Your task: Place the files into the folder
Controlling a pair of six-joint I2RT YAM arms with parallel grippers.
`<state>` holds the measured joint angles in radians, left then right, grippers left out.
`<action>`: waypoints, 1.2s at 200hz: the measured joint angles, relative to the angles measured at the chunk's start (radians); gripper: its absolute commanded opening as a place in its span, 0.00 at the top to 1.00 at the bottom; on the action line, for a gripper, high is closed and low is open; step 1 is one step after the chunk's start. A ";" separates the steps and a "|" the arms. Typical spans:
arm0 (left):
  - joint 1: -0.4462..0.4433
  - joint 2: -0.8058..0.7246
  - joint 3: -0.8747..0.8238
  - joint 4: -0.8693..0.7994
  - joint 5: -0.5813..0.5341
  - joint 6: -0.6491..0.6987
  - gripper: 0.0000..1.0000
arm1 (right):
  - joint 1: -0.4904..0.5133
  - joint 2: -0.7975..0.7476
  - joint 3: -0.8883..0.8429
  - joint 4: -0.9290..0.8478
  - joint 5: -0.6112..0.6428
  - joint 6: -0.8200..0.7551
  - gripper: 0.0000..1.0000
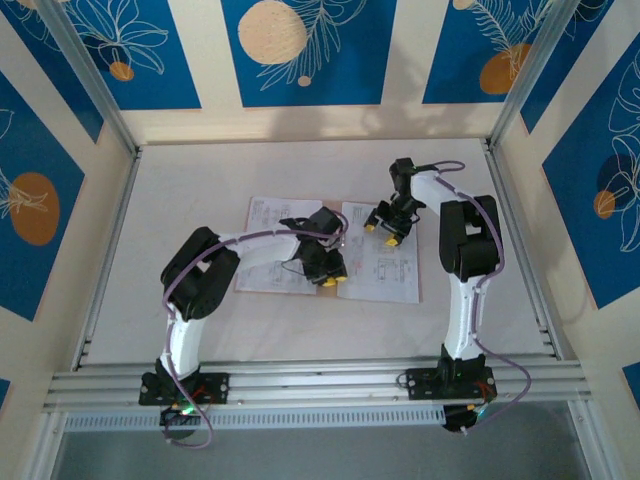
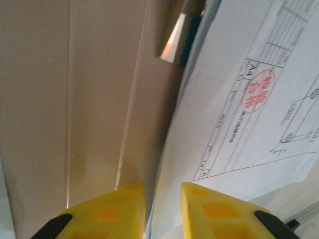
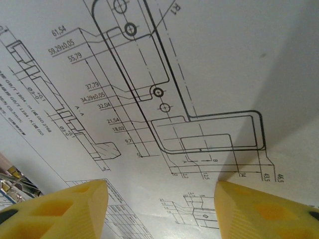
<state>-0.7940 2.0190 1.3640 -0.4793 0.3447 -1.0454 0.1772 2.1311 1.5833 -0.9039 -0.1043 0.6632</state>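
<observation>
The files are white sheets printed with drawings, lying side by side mid-table [image 1: 385,270]. My left gripper [image 1: 330,272] hovers low at their shared middle edge. In the left wrist view its yellow fingers [image 2: 114,211] stand a narrow gap apart. The edge of the files [image 2: 224,99], bearing a red stamp, runs down into that gap. The tan creased folder [image 2: 75,99] lies to their left. My right gripper [image 1: 385,230] is over the right sheet, and its fingers [image 3: 75,209] are wide apart just above a technical drawing on the files [image 3: 199,74], with nothing between them.
Aluminium rails [image 1: 320,382] cross the near edge by the arm bases. Slanted metal posts [image 1: 90,80] and blue-patterned walls [image 1: 600,150] close in the sides and back. A small shiny object [image 2: 174,42] sits beyond the sheet edge.
</observation>
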 measured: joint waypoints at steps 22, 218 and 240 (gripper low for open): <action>0.000 -0.005 -0.009 0.003 -0.003 0.000 0.75 | 0.000 0.001 0.003 -0.001 -0.002 0.000 0.41; 0.145 -0.180 -0.238 -0.092 -0.068 0.158 0.97 | 0.042 -0.090 0.127 0.037 -0.108 0.081 0.87; 0.136 -0.180 -0.241 -0.082 -0.066 0.158 0.97 | 0.058 -0.028 0.203 0.056 -0.117 0.096 0.94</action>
<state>-0.6579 1.8393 1.1229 -0.5617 0.2787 -0.8879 0.2348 2.1029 1.7866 -0.8478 -0.2211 0.7589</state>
